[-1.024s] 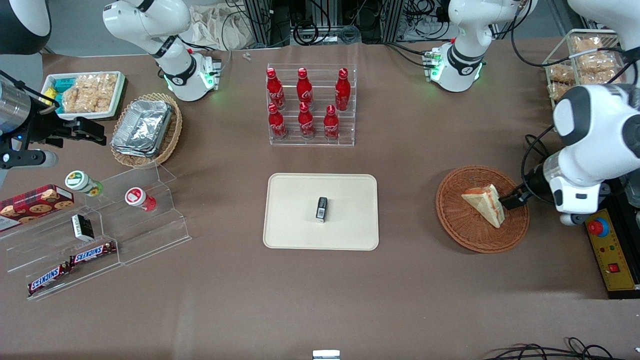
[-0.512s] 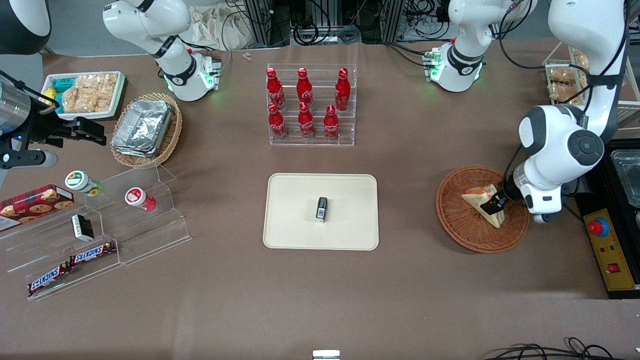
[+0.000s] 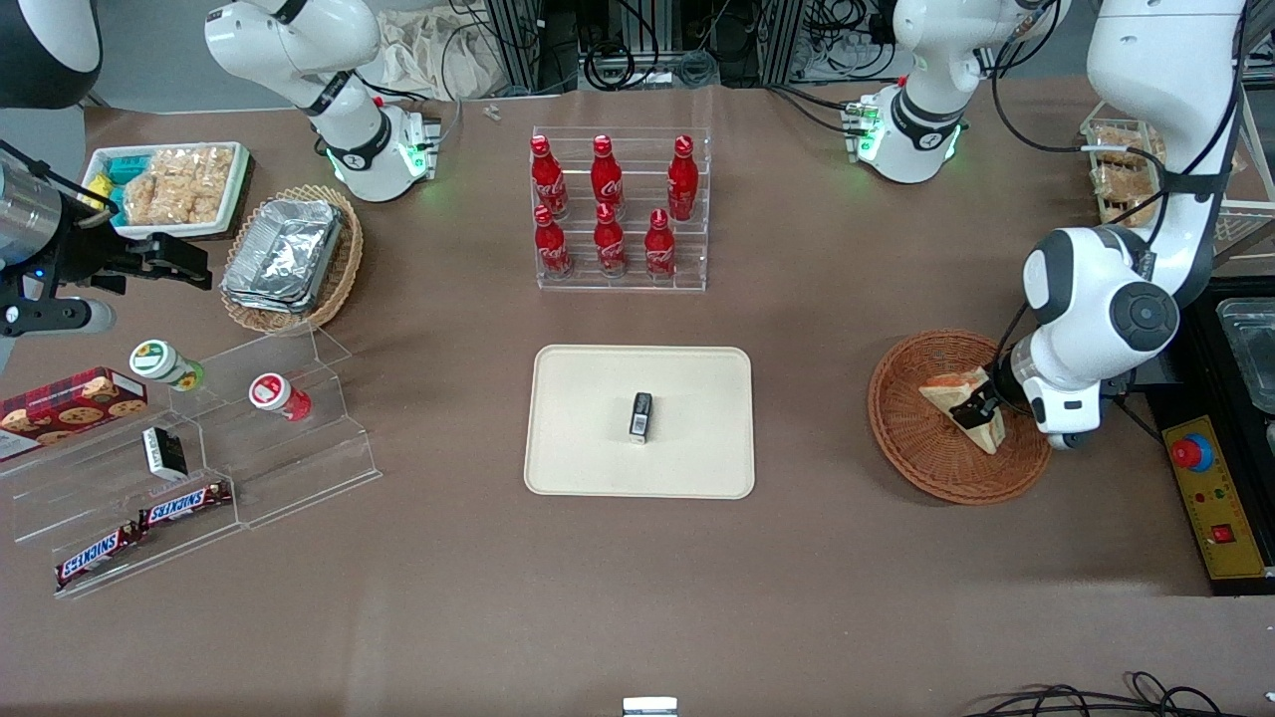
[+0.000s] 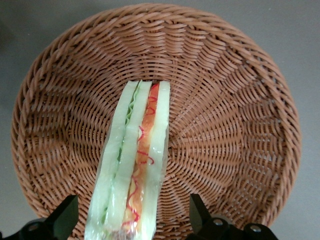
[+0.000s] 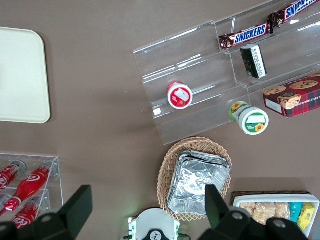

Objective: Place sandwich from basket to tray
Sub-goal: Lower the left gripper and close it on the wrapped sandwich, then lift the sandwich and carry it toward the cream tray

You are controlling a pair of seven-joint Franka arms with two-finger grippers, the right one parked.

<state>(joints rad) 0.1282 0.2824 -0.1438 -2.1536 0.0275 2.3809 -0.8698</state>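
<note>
The sandwich [image 3: 956,398], a pale bread wedge with a red-orange filling, stands on edge in the round reddish-brown wicker basket [image 3: 911,443] toward the working arm's end of the table. In the left wrist view the sandwich [image 4: 135,165] sits between my two black fingers, with a gap on each side, over the basket [image 4: 230,125]. My gripper [image 3: 976,408] is open, low over the basket around the sandwich's wide end; it also shows in the left wrist view [image 4: 131,222]. The cream tray [image 3: 588,458] lies mid-table with a small black packet [image 3: 640,416] on it.
A clear rack of red cola bottles [image 3: 618,209] stands farther from the front camera than the tray. A yellow box with a red button [image 3: 1210,498] lies beside the basket. A tan oval basket of foil trays [image 3: 289,254] and clear snack shelves [image 3: 189,468] lie toward the parked arm's end.
My gripper has moved in over the basket from the working arm's end and come down around the sandwich's wide end. The sandwich has not moved.
</note>
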